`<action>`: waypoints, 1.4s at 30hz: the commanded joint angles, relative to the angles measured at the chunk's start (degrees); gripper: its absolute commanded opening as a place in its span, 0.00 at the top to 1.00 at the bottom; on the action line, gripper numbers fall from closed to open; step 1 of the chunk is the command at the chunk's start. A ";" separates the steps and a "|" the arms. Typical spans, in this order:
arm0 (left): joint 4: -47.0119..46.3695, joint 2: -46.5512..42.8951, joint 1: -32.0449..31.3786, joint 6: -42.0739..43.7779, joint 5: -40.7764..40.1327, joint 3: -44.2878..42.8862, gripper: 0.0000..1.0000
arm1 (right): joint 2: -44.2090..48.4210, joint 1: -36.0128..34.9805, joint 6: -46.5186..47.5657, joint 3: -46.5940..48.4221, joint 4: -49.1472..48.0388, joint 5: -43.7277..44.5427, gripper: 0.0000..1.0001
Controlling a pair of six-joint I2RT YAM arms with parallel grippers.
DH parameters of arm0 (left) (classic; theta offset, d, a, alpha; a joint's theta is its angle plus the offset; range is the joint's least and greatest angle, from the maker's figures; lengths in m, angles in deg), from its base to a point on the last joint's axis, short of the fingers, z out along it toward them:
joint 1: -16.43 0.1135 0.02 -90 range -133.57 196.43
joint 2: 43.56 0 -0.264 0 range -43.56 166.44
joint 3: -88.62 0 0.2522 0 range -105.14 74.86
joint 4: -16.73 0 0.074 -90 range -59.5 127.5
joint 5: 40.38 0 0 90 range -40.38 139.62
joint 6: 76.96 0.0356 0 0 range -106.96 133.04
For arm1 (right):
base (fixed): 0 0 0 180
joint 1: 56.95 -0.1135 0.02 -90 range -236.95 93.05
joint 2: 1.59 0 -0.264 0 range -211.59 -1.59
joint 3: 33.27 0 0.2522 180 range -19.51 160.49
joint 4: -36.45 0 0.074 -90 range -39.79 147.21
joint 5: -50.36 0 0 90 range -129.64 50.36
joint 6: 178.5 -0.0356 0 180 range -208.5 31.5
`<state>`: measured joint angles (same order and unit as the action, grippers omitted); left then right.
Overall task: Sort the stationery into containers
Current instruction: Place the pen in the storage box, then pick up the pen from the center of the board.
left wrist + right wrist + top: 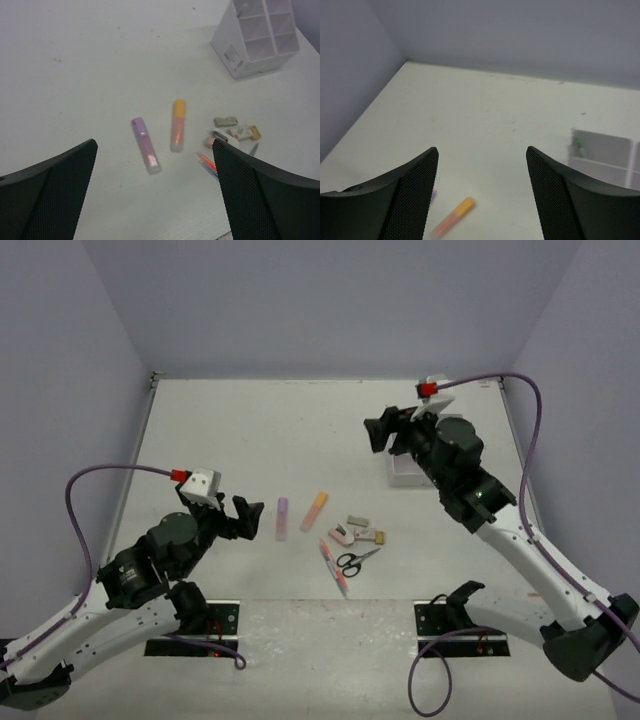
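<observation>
Fingers (55,190) of the left gripper (232,512) stand wide near the lilac highlighter (145,145) (nothing held). Right gripper (383,432) hangs parted, empty, near the organiser box (600,148), which holds a green pen (578,143).

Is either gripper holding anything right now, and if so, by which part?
Nothing is held. The left gripper and the right gripper both stand open and empty above the table.

White table (250,430), lilac walls (330,300)
</observation>
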<state>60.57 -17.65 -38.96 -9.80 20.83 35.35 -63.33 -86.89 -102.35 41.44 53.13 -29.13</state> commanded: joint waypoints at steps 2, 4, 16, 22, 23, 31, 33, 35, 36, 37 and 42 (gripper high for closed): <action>3.87 -0.32 7.79 -5.09 -12.02 -2.25 0.00 | 1.04 -12.89 -9.26 -5.45 20.46 -11.49 0.21; 2.69 -0.25 10.34 -4.18 -9.08 -1.90 0.00 | 0.84 -18.03 -12.10 -7.23 20.87 -10.89 0.21; 0.75 1.53 11.45 -1.23 -0.72 -0.78 0.00 | -25.03 -34.10 -22.36 3.19 31.72 -1.32 0.50; -1.34 1.14 11.39 0.44 3.42 0.25 0.00 | -30.42 -34.49 -22.34 3.34 30.58 -0.36 0.60; -1.50 1.45 11.36 0.65 3.90 0.29 0.00 | -31.00 -34.49 -22.24 3.40 30.48 -0.19 0.61; -1.40 2.72 11.45 0.96 4.60 0.09 0.00 | -35.97 -34.56 -21.94 4.11 27.65 -2.79 0.66; -1.39 2.65 11.45 0.96 4.53 0.17 0.00 | -36.83 -34.49 -21.95 4.18 27.47 -2.97 0.67; -1.42 2.65 11.40 0.96 4.44 0.18 0.00 | -37.52 -34.53 -21.92 4.23 27.31 -3.12 0.67; -1.39 2.68 11.45 0.93 4.41 0.14 0.00 | -37.96 -34.49 -21.92 4.21 27.31 -2.94 0.67; -1.32 2.74 11.45 0.87 4.35 0.15 0.00 | -38.40 -34.49 -21.92 4.28 27.31 -2.58 0.67; -1.33 3.07 11.41 0.84 4.46 0.23 0.00 | -39.69 -34.49 -21.86 4.72 27.80 -1.92 0.67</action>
<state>61.32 -15.05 -27.82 -10.09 24.86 35.25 -101.84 -121.18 -123.03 43.68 81.78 -31.81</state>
